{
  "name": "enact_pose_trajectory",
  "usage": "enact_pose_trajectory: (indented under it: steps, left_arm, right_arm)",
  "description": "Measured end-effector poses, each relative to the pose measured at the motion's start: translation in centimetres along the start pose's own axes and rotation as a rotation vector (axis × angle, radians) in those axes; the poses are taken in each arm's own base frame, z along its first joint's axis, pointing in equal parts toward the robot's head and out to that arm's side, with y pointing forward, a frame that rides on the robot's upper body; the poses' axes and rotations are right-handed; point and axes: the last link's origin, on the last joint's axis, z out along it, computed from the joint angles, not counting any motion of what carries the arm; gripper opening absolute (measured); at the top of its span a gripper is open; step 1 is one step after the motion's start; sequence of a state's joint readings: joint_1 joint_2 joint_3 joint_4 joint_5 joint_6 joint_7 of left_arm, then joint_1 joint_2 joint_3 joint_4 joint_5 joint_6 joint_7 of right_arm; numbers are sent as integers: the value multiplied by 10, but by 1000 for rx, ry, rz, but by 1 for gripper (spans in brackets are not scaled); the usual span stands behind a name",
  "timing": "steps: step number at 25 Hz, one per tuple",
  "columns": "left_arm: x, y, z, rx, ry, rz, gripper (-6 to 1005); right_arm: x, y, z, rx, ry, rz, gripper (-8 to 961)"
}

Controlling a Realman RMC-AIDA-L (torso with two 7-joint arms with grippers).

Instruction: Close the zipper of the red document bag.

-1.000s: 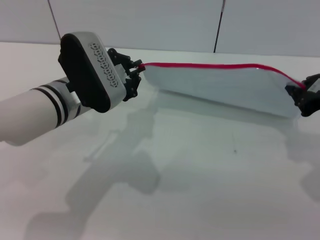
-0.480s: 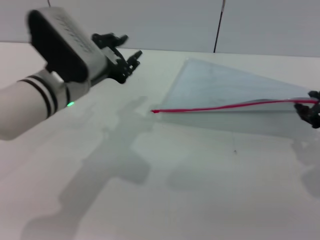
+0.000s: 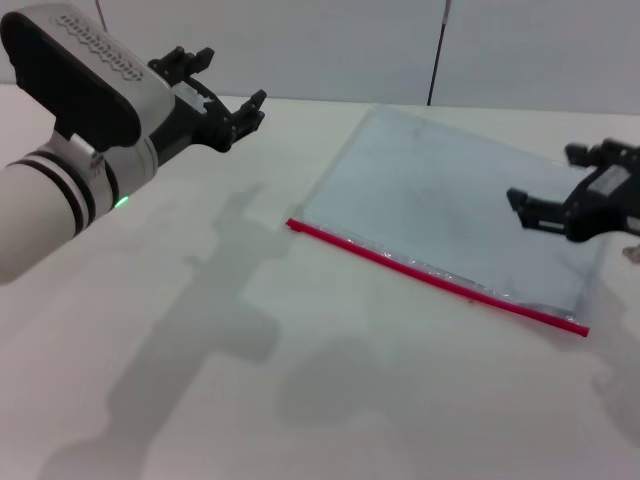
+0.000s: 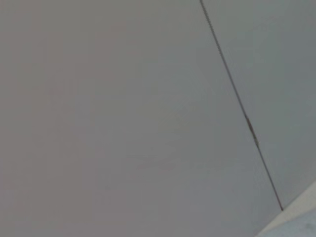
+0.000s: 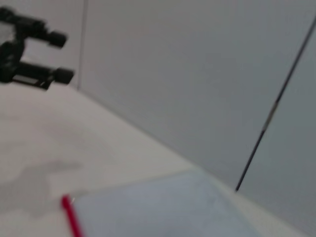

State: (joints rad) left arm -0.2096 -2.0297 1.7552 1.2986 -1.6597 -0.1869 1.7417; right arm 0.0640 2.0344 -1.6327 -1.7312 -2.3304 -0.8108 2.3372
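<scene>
Red document bag [image 3: 455, 215] lies flat on the white table [image 3: 300, 400], toward the robot's right and the far side, turned at a slant. Its body is translucent pale blue-grey plastic; nothing can be made out inside it, only faint marks on the sheet. The zipper [image 3: 435, 278] runs as a thin bright red strip along the whole near long edge, from the corner nearest the table's middle down to the corner at the right. The slider is too small to pick out, so whether the strip is zipped cannot be told.

Both arms are off the bag. The left gripper [image 3: 222, 95] hangs in the air above the far left part of the table, well apart from the bag, its black fingers spread and holding nothing. The right gripper [image 3: 560, 195] hovers over the bag's right end, also spread wide, with nothing between its fingers; it does not touch the plastic.

In the right wrist view, 1 corner of the bag [image 5: 163, 207] shows with the red end of the zipper [image 5: 71, 217] on it, and the left gripper [image 5: 47, 55] appears farther off with its fingers apart.

The table is plain white and carries soft grey shadows of the 2 arms. Behind it stands a pale grey wall [image 3: 300, 45] of panels, divided by thin dark seams; the left wrist view shows mostly that wall [image 4: 123, 123] with 1 seam, and a bit of the table and bag in the lower right corner.
</scene>
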Motion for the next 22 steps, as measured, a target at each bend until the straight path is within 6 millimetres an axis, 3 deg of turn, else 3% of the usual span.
enact_pose_trajectory:
  steps: [6, 11, 17, 20, 22]
  left_arm:
    - [2, -11, 1, 96, -2, -51, 752]
    - [4, -9, 5, 184, -19, -38, 755]
    - [2, -8, 11, 184, -22, -105, 755]
    - [-5, -10, 16, 185, -46, -122, 755]
    - [-8, -10, 18, 182, -57, -125, 755]
  right_arm:
    - [10, -1, 25, 152, -135, 44, 826]
    - [27, 1, 51, 270, -233, 153, 877]
    - [58, -14, 65, 452, -321, 348, 877]
    - [79, -19, 76, 480, -349, 460, 877]
    - [82, -20, 78, 479, -347, 477, 877]
